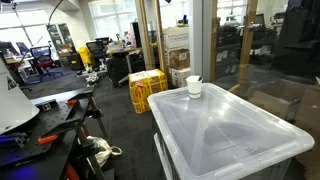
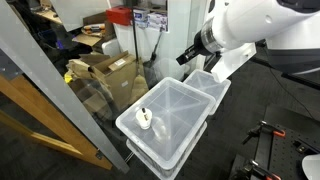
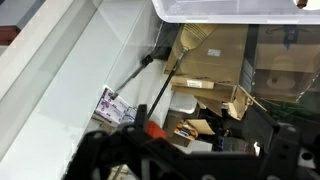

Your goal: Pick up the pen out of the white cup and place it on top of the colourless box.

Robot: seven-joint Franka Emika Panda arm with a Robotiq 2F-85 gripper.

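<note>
Gripper [image 2: 185,56], jaws spread, hangs near the colourless box [image 2: 188,108], white cup [image 2: 144,119] on its lid, beside glass wall [image 2: 90,95].

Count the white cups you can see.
1. The white cup stands on the clear bin's lid, near one corner, in both exterior views. The wrist view shows part of it; more cups could be hidden out of sight.

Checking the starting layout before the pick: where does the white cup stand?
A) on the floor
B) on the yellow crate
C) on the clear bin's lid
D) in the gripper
C: in both exterior views the white cup stands on the ridged lid of the colourless box.
</note>
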